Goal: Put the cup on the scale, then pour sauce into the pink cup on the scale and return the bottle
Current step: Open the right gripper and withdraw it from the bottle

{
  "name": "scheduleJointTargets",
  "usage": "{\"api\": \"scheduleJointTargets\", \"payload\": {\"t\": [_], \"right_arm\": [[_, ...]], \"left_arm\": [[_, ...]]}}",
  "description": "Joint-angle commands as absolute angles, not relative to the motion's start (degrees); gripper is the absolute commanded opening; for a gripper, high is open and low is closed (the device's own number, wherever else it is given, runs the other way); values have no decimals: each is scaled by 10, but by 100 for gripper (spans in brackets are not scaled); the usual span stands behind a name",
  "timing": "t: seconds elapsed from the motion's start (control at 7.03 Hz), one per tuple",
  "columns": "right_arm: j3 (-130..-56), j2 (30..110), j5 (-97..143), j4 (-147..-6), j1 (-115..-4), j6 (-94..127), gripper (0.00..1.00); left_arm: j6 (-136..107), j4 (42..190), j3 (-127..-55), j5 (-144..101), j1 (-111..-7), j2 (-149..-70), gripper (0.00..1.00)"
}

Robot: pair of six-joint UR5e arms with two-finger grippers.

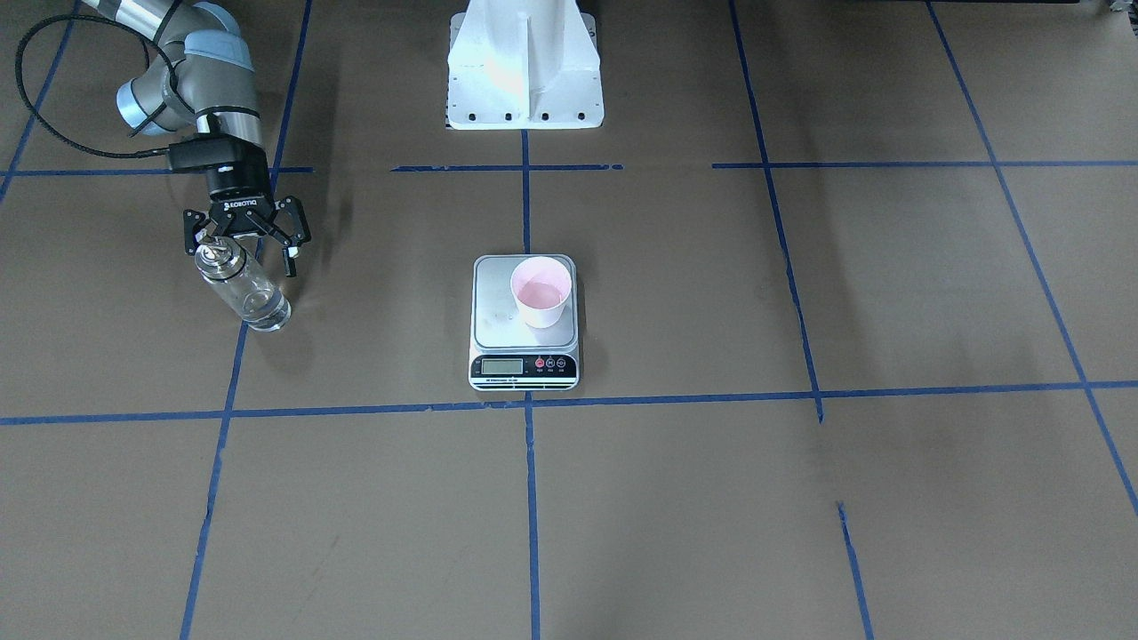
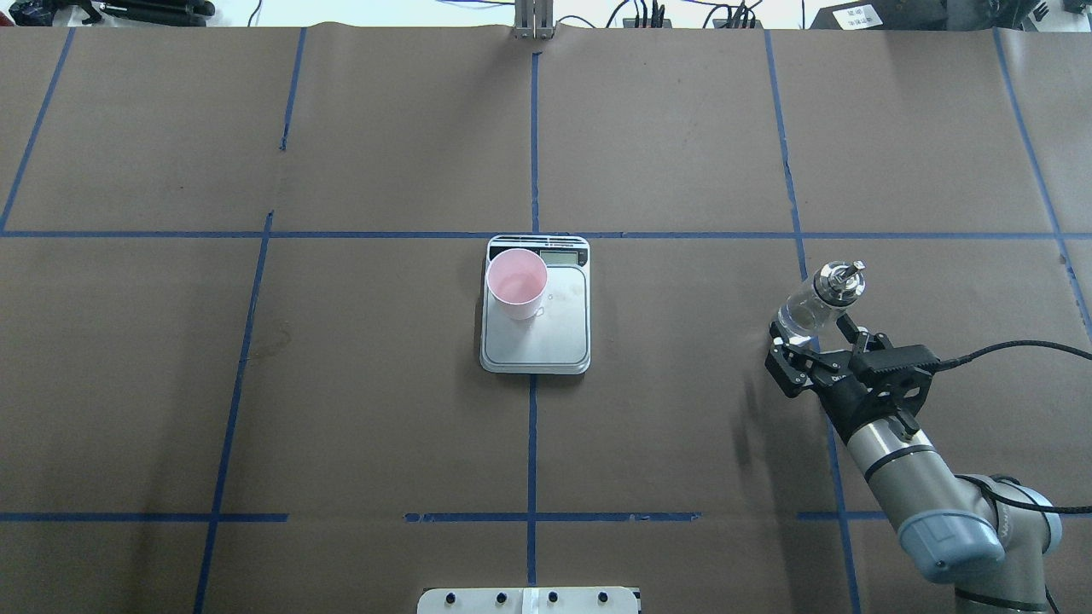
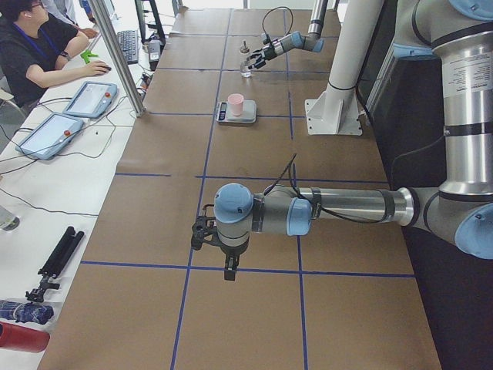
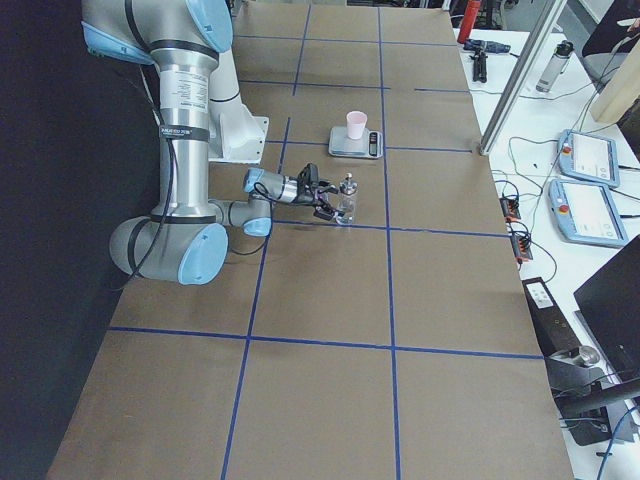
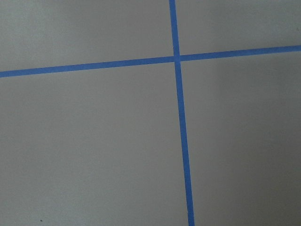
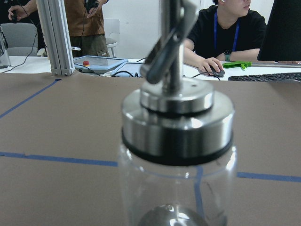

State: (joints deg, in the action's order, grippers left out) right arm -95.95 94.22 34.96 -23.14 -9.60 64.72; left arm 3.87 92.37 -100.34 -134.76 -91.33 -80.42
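The pink-lined cup stands upright on the steel scale, toward one side of the platform; it also shows in the overhead view on the scale. It seems to hold a little clear sauce. The glass bottle with its silver pourer cap stands upright on the table far to the robot's right. My right gripper lies level with its jaws spread open around the bottle's lower body. My left gripper points down at bare table; I cannot tell its state.
The white robot pedestal stands behind the scale. Blue tape lines grid the brown table. Operators with tablets sit along the table's far side. A black tripod lies on the white side table.
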Motion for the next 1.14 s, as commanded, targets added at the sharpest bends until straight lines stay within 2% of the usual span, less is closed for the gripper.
{"api": "scheduleJointTargets", "payload": {"t": [0.0, 0.14, 0.57, 1.0], "right_arm": [[-960, 1001, 338, -135, -58, 640, 100], [-959, 1032, 339, -109, -55, 637, 100], [-968, 1044, 391, -63, -79, 583, 100], [-959, 1054, 659, -64, -296, 517, 100]], "left_arm": [[39, 924, -1004, -1348, -913, -804, 100], [39, 924, -1004, -1348, -913, -804, 100], [39, 924, -1004, -1348, -914, -804, 100], [39, 924, -1005, -1349, -913, -804, 100]]}}
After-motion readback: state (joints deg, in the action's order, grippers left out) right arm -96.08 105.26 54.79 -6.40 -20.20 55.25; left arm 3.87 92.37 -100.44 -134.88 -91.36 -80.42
